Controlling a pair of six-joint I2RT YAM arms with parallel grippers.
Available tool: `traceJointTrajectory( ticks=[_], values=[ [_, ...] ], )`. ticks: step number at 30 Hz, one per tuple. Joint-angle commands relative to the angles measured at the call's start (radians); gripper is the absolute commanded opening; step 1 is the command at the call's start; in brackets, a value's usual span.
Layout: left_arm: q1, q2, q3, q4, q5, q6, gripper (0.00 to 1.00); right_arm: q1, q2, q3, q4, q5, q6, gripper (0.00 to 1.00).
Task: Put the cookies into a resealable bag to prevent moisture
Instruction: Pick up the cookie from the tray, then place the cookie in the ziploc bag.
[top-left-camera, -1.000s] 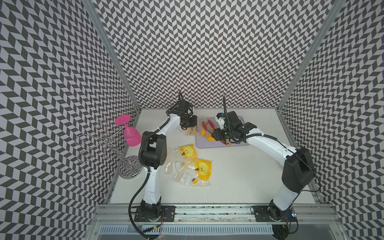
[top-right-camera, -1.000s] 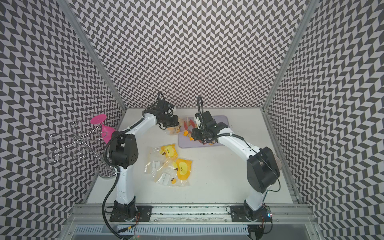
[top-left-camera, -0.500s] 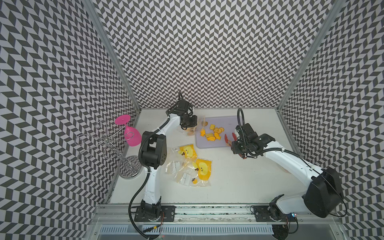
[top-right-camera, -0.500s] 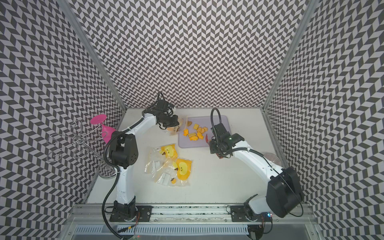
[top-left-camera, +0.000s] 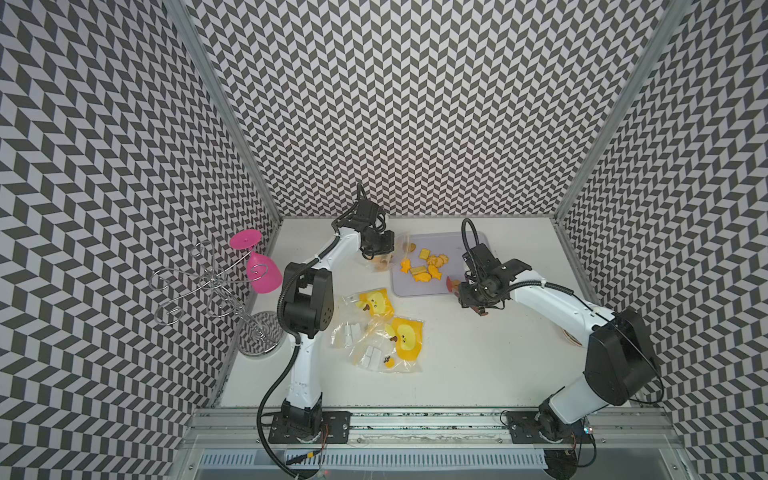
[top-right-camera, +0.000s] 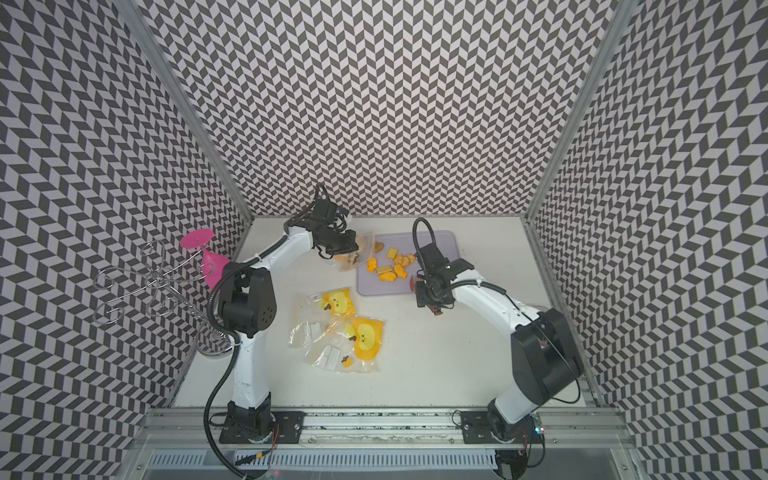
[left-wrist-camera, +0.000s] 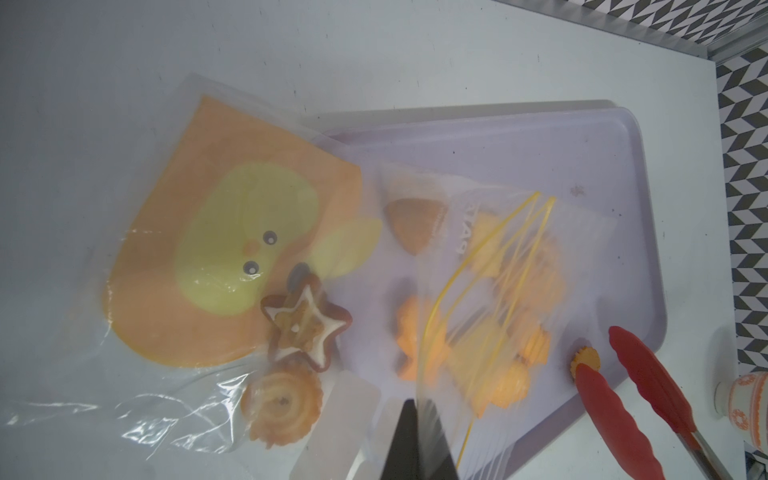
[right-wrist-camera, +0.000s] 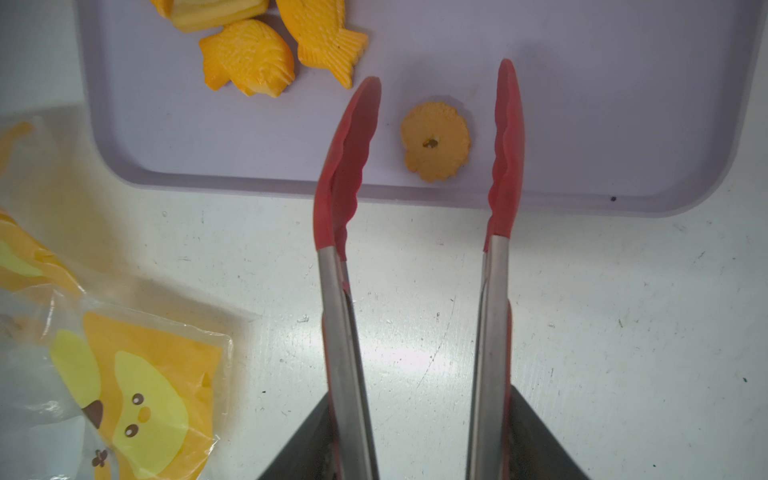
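The left pincer (left-wrist-camera: 411, 432) clamps the bag (left-wrist-camera: 357, 249); the right pincer (right-wrist-camera: 419, 449) grips tongs (right-wrist-camera: 340, 311) straddling a light, likely crumbly cookie (right-wrist-camera: 435, 141). Nip its rim gently.

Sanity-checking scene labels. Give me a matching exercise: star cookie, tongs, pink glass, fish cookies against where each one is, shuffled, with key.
Things
1. star cookie
2. tongs
3. pink glass
4. fish cookies

Places
A. hanging upside down from the wire rack
B. on the purple tray, outside the red tips
C. inside the clear duck-print bag
D. tips apart, either side of a round cookie

Pairs: 1-C, 2-D, 3-A, 4-B
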Motion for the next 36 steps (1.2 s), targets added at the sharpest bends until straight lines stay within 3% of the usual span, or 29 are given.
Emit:
traceJointTrajectory(
  ticks=[1, 14, 21, 28, 36],
  values=[
    [-0.001, -0.032, 0.006, 0.007, -0.001, 0.003, 0.0, -0.004, 0.01, 0.02, -0.004, -0.004, -0.011, 0.56],
    [0.0, -0.033, 0.005, 0.007, 0.004, 0.004, 0.0, -0.004, 0.013, 0.02, -0.023, 0.011, -0.014, 0.46],
    [-0.001, -0.033, 0.006, 0.007, 0.003, 0.003, 0.0, -0.003, -0.082, 0.045, 0.051, 0.048, -0.005, 0.41],
    [0.0, -0.028, 0.006, 0.008, 0.009, 0.002, 0.0, 0.002, -0.108, 0.108, 0.184, -0.125, -0.056, 0.38],
    [0.0, -0.026, 0.006, 0.009, 0.008, 0.003, 0.0, 0.054, 0.006, 0.258, 0.305, -0.279, -0.067, 0.38]
  ],
)
